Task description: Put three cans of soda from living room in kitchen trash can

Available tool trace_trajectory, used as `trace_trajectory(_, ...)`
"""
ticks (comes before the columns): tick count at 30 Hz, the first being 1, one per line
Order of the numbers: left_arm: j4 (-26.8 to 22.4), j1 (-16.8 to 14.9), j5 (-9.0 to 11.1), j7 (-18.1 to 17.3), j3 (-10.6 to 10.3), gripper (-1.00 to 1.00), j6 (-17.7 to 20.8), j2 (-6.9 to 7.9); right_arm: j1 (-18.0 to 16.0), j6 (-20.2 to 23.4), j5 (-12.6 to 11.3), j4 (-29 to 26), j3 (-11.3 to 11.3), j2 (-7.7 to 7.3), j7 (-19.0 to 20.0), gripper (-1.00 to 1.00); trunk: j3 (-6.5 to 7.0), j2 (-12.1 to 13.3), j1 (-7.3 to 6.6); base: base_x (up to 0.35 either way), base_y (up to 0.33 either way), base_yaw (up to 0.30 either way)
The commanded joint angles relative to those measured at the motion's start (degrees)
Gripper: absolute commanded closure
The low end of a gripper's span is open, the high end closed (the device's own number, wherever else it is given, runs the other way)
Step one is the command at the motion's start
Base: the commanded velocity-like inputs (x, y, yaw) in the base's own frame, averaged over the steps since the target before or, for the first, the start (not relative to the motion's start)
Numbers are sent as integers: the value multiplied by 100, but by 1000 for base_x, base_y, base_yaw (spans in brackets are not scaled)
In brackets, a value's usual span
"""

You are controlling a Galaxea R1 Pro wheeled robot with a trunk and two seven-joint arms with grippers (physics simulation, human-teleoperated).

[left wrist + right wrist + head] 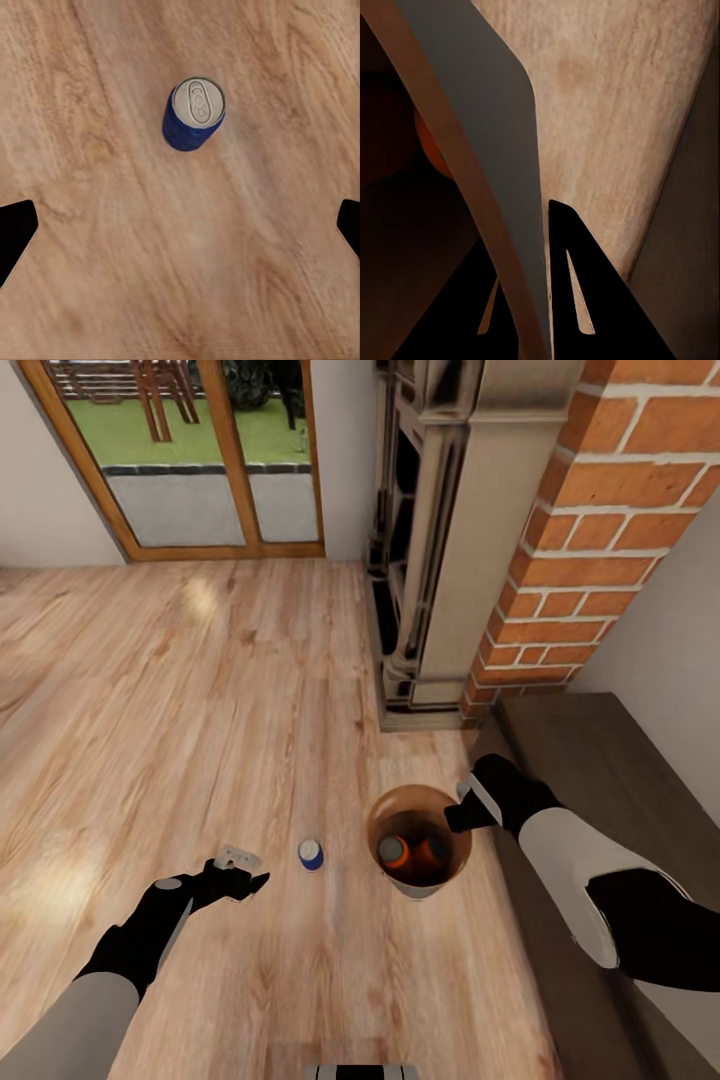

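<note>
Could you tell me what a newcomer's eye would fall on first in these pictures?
Probably the trash can on the wood floor, with two orange cans inside and the right gripper clamped on its rim. Next, the blue can standing upright on the floor between the bin and the open left gripper. Behind rises a red brick chimney.

Wood-plank floor (200, 690), brick chimney (600, 530), glass doors (190, 455).

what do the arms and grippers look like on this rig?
Both arms have pale grey forearm shells ending in black wrists. The left gripper is black with a small light grey block on top; the right gripper is black with flat, pointed fingers. No cables or markings visible.
</note>
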Motion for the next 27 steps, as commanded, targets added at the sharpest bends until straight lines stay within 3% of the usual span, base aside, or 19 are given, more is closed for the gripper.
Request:
trace_trajectory(1,0,0,-5,0,0,-100,-2,-1,0,3,-49,1,-8,-10,24,100,0,0,0,306,-162,0)
trace_trajectory(11,0,0,18,1,3,-100,-6,-18,42,3,-52,1,-5,-84,30,100,0,0,0,304,-155,0)
trace_trajectory(27,0,0,6,16,6,-100,8,-25,47,3,-52,-6,8,-65,24,100,0,0,0,321,-13,0)
